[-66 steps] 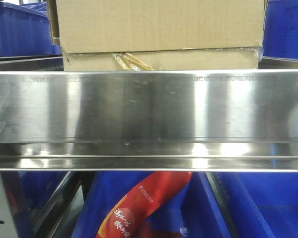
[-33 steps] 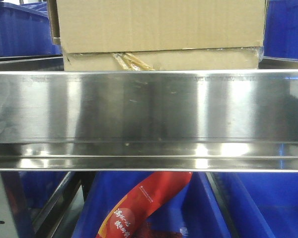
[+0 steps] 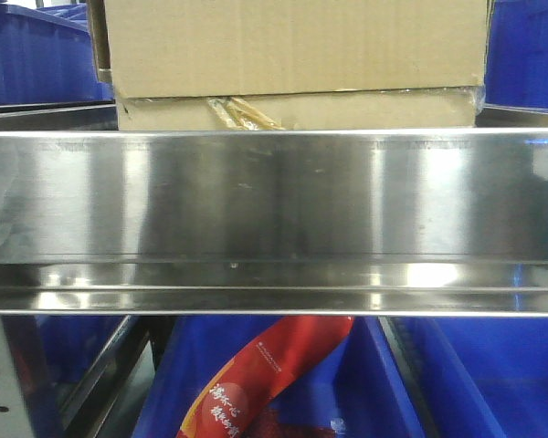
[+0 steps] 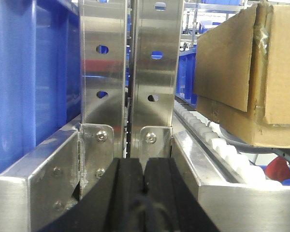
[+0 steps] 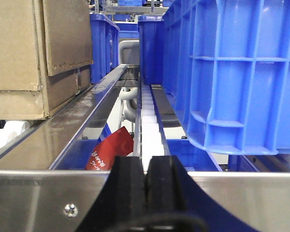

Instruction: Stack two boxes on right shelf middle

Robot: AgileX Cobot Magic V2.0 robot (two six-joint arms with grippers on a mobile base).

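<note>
The tall brown cardboard box [image 3: 292,46] sits on top of the shallow flat box [image 3: 365,109] with peeling yellowish tape, both on the steel shelf level behind its wide mirror-like front rail [image 3: 274,201]. The stack shows at the right of the left wrist view [image 4: 241,72] and at the left of the right wrist view [image 5: 34,58]. My left gripper [image 4: 144,169] is shut and empty, in front of the perforated uprights [image 4: 130,72], left of the stack. My right gripper [image 5: 145,166] is shut and empty at the rail, right of the stack.
Blue plastic bins stand left [image 3: 36,55] and right [image 3: 525,55] of the stack; one fills the right of the right wrist view [image 5: 237,72]. White roller tracks [image 4: 217,140] run along the shelf. Below, a red printed bag [image 3: 256,383] lies in a blue bin.
</note>
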